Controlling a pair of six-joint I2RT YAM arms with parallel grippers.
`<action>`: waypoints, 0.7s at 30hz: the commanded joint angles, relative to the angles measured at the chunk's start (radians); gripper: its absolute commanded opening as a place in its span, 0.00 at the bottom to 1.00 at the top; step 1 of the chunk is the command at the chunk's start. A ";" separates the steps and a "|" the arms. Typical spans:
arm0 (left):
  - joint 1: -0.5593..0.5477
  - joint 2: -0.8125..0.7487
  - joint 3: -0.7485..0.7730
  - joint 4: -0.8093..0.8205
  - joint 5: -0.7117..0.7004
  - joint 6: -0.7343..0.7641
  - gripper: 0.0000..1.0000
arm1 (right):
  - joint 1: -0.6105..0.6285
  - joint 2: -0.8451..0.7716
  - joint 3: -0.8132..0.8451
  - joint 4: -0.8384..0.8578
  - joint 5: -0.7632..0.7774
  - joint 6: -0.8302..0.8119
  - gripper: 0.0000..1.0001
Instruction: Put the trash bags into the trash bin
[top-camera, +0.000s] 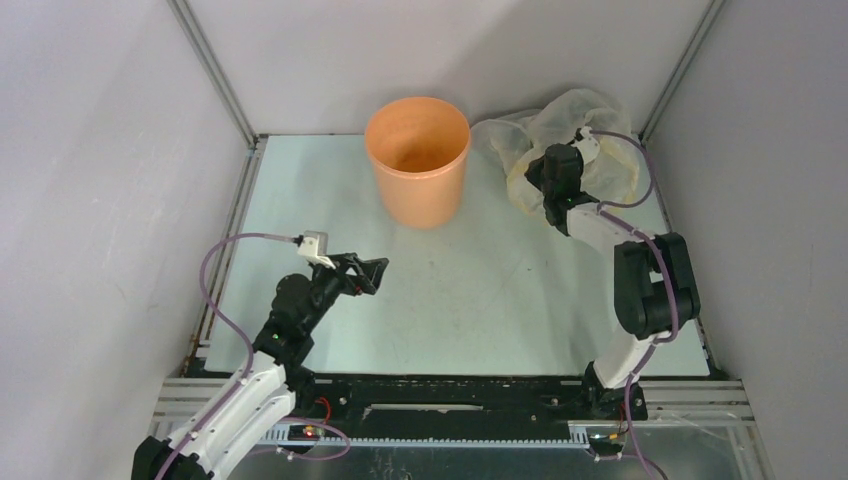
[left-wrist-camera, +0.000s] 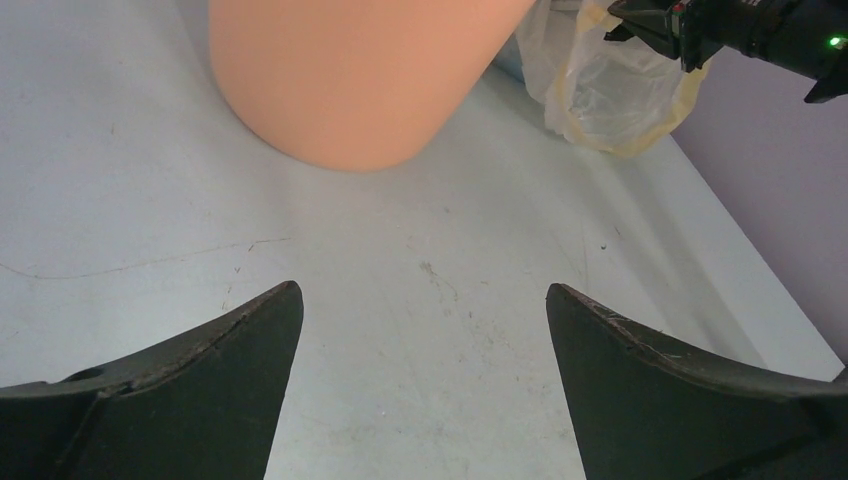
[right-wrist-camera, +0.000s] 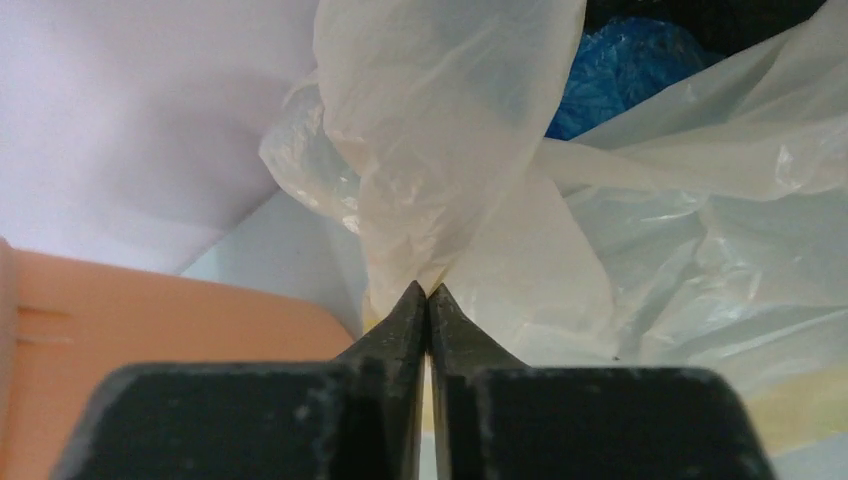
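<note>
Top external: the left gripper (top-camera: 372, 275) is hovering over the pale table (top-camera: 480, 300), jaws standing wide apart and holding nothing. The round orange plastic trash bin (top-camera: 417, 160) is standing upright, well ahead of it and slightly to its right. The right gripper (top-camera: 535, 180) is reaching into the translucent yellowish plastic bag (top-camera: 590, 115), which is lying crumpled around and beyond it. The bin is sitting near this gripper's left side. No black trash bag is showing from up here.

Left wrist: the left gripper (left-wrist-camera: 422, 292) is showing both fingers (left-wrist-camera: 200, 380) spread wide, with bare table (left-wrist-camera: 450, 220) between them. The trash bin (left-wrist-camera: 360, 80) is standing ahead, well beyond the tips. The translucent yellowish plastic bag (left-wrist-camera: 610, 100) is lying ahead to the right. The right gripper (left-wrist-camera: 625, 22) is poking at its upper edge.

Right wrist: the right gripper (right-wrist-camera: 428, 295) is showing its fingers (right-wrist-camera: 395, 335) pressed together, clamping a fold of the translucent yellowish plastic bag (right-wrist-camera: 450, 130) right at the tips. The film is bunching upward ahead of them. Blue crumpled plastic (right-wrist-camera: 625, 70) is showing through the bag, ahead and to the right. A black patch (right-wrist-camera: 720, 12) is sitting above the blue; whether it is the black trash bag cannot be told. The trash bin (right-wrist-camera: 150, 330) is sitting low to the gripper's left, apart from the bag.
</note>
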 joint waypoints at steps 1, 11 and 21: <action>0.001 0.014 -0.002 0.064 0.045 0.027 1.00 | 0.010 -0.031 0.046 0.015 -0.011 -0.070 0.00; -0.029 0.086 0.003 0.155 0.180 0.035 0.97 | 0.269 -0.426 -0.178 -0.016 0.175 -0.236 0.00; -0.145 0.124 0.030 0.159 0.169 0.107 0.98 | 0.487 -0.599 -0.238 -0.163 0.045 -0.348 0.31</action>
